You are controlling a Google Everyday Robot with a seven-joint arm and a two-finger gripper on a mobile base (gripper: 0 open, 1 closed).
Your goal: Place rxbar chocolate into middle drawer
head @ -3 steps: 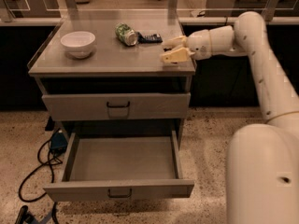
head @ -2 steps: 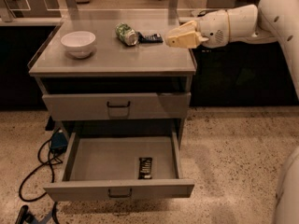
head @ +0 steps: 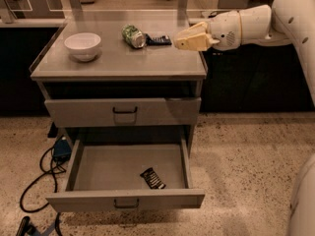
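You had the white robot arm point(head: 290, 14) reaching in from the upper right, stretched leftward over the right end of the grey metal cabinet point(head: 118, 65). The middle drawer point(head: 88, 200) stood pulled well out toward the camera, its floor in full view and its small dark handle point(head: 126, 204) at the centre of the front. The drawer above it point(head: 83, 113) sat pushed in, flush with the cabinet face. Your gripper point(head: 178, 40) hung above the worktop near its right rear corner, pointing left and raised off the surface; whether it was released or clenched could not be told from this angle. A white bowl point(head: 82, 45) rested on the left of the top, a crumpled green can point(head: 133, 36) lay on its side further back, and a dark blue flat wrapper point(head: 158, 40) lay just right of the can. The rxbar chocolate point(head: 153, 178) lay flat on the floor of the middle drawer, right of centre and near the front, turned at a slant. A black cable point(head: 37, 186) curled on the floor left of the cabinet
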